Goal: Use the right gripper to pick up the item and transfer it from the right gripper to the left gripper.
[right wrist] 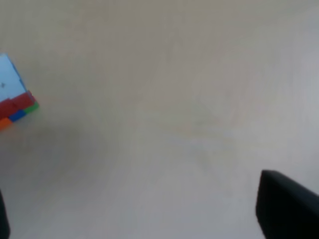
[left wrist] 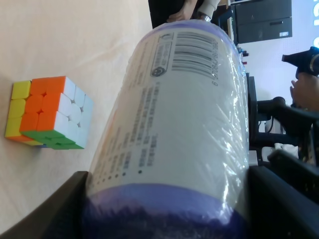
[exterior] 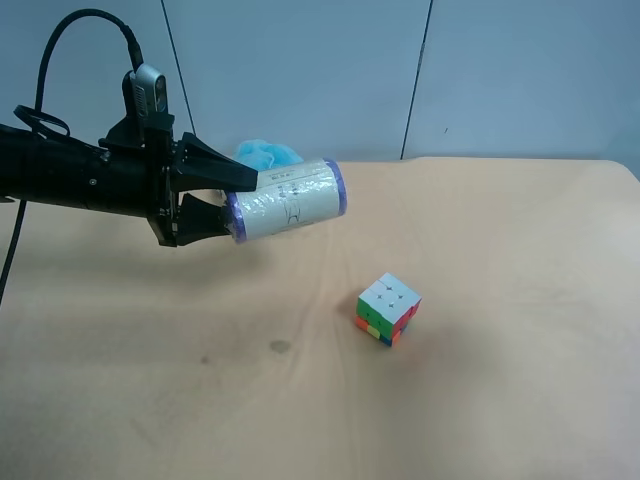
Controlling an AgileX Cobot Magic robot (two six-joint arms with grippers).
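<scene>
The item is held in the air above the bench, lying on its side, well apart from the multicoloured cube that stands on the bench. It is pinched at one end by the jaws of the left gripper; in the left wrist view the two dark jaws are seen pressed on the purple rim at both sides. The right gripper is not seen in the high view. In its own wrist view the jaws are spread wide over bare bench, and nothing is between them.

The handover is judged to be nearly complete. Because only one end is gripped and the can is wrapped in a shiny clear film, a slip or a downward tilt of the free end could be expected. The grip should be kept firm, the arm should be moved slowly and level, and the right arm should be kept away from the can.

The can is closed at both ends, so what is inside it cannot be told. A light-blue puff is partly hidden behind it.
</scene>
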